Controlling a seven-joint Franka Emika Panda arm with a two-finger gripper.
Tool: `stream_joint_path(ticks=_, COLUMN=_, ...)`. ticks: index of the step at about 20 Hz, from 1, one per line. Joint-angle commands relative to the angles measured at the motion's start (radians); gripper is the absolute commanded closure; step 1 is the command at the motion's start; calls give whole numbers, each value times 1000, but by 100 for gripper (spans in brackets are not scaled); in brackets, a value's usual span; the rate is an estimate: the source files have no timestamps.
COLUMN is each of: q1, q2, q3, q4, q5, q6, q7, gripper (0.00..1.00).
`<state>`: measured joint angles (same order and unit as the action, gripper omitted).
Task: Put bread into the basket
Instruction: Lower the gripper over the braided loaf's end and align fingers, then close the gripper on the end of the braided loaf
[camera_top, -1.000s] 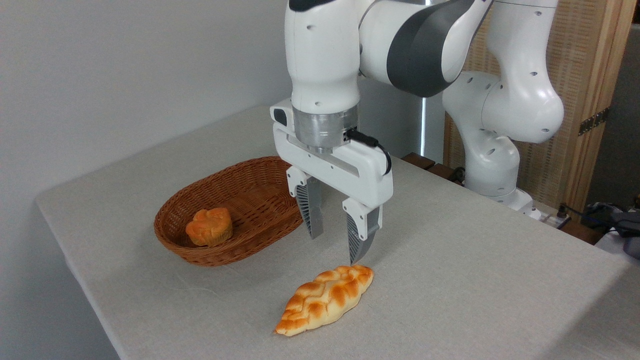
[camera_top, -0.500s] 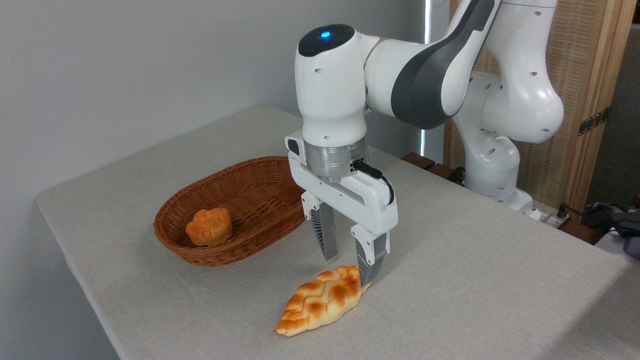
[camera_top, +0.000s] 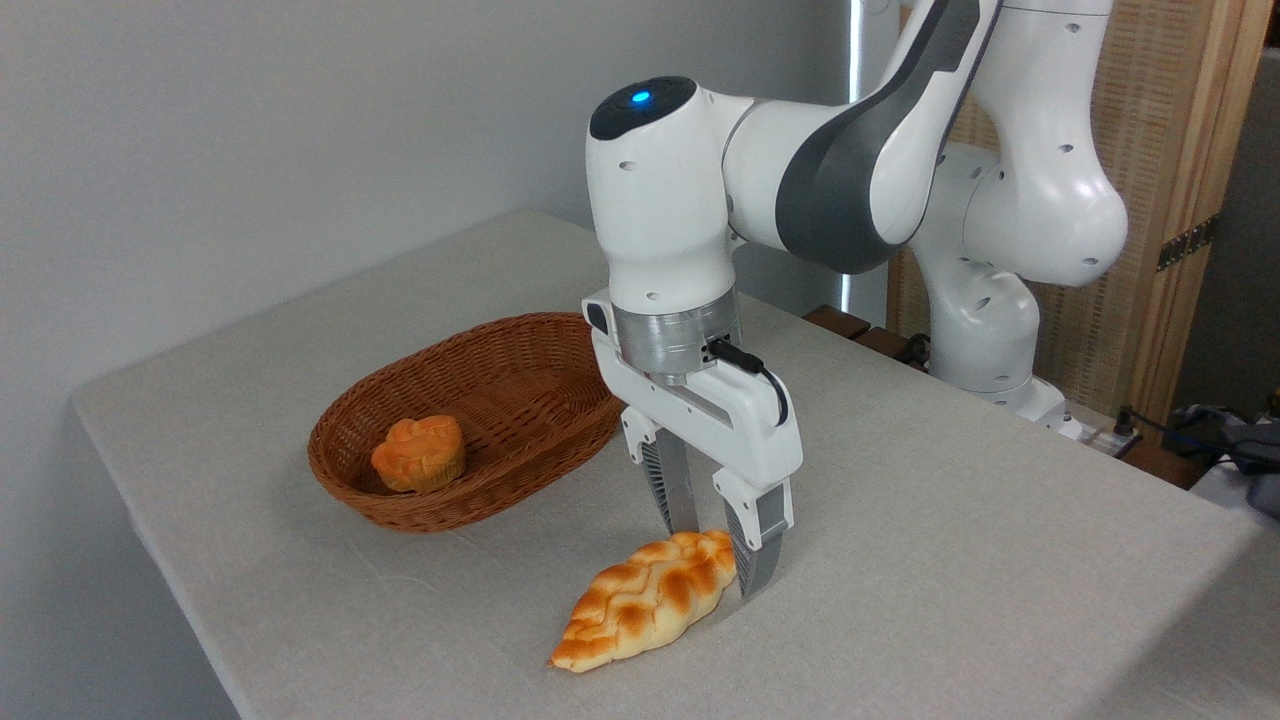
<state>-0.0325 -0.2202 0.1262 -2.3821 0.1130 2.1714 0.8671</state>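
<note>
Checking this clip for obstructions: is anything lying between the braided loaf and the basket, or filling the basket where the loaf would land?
Nothing visible blocks the route. The bread lies on bare table, the open gripper straddling its far end. The basket sits beyond to the left; a small bun fills only its left end.

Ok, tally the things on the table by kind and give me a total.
Braided loaves: 1, the bread, lying on the table.
Round buns: 1, the bun, inside the basket.
Baskets: 1, the basket.
Total: 3.
</note>
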Motion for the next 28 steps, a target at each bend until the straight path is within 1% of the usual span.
stream_joint_path(ticks=1, q1=-6, q2=4, q3=9, q4=-19, q5=14, q6=77, q7=9, gripper=0)
stream_joint_path(ticks=3, q1=-6, q2=7, q3=10, q4=-25, q5=14, q6=119, q7=7, gripper=0)
stream_joint_path(ticks=5, q1=-7, q2=7, q3=35, q4=-25, q5=13, q6=148, q7=7, gripper=0)
stream_joint_path(ticks=6, q1=-7, q2=9, q3=35, q4=-25, q5=13, q6=168, q7=7, gripper=0)
stream_joint_path(ticks=13, q1=-9, q2=19, q3=35, q4=-25, q5=7, q6=199, q7=4, gripper=0)
stream_joint_path(ticks=16, q1=-18, q2=28, q3=35, q4=-25, q5=-7, q6=238, q7=4, gripper=3)
stream_joint_path(ticks=18, q1=-20, q2=41, q3=35, q4=-25, q5=-33, q6=261, q7=4, gripper=5)
stream_joint_path(ticks=20, q1=-27, q2=47, q3=35, q4=-25, q5=-35, q6=286, q7=4, gripper=9)
stream_joint_path(ticks=24, q1=-32, q2=59, q3=35, q4=-25, q5=-35, q6=311, q7=4, gripper=10)
stream_joint_path(ticks=25, q1=-32, q2=61, q3=35, q4=-23, q5=-35, q6=315, q7=4, gripper=11)
stream_joint_path(ticks=28, q1=-32, q2=62, q3=35, q4=-25, q5=-35, q6=332, q7=7, gripper=31)
